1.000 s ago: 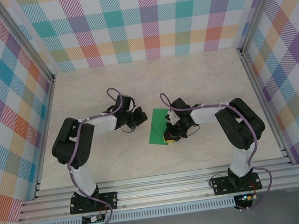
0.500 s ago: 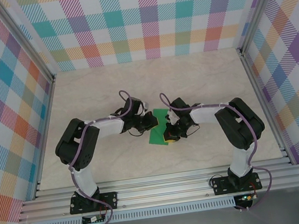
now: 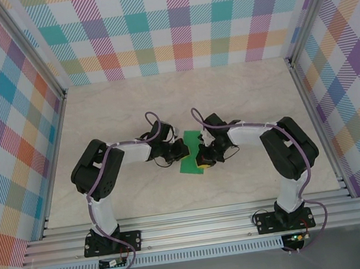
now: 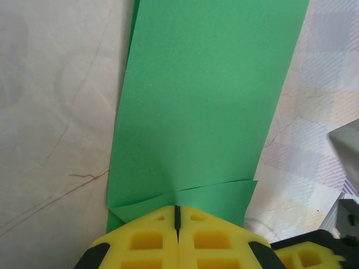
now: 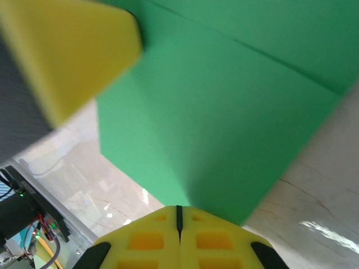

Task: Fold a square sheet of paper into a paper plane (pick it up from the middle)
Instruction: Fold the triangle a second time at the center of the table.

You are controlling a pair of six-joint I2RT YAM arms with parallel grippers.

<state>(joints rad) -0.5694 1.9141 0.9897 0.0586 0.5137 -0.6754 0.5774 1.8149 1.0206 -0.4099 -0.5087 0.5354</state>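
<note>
Obs., standing at the rig. Thin bright green paper sheet [image 3: 189, 164] lies near the middle of the pale marbled surface [image 3: 241, 94], between the two arms. It is folded into a long narrow strip, not yet a dart.

Left hand [image 3: 178, 152]: at the sheet's left edge. In the left wrist view its yellow fingers [image 4: 146, 241] are pressed together, no gap at the seam, and the left hand's tips [image 4: 176, 212] sit on the near end of the green paper sheet [image 4: 202, 101]. A small flap is turned up across that end, just ahead of the tips. Cannot tell whether any paper is nipped between them.

Right hand [image 3: 203, 160]: on the sheet's right side, close to the left hand. In the right wrist view the right hand [image 5: 179, 210] is also fully closed, tips meeting the sheet's edge [image 5: 224, 112]; a straight crease runs across the paper there. Pinch or mere contact: cannot tell.

Plaid-patterned walls [image 3: 179, 23] enclose the surface.
</note>
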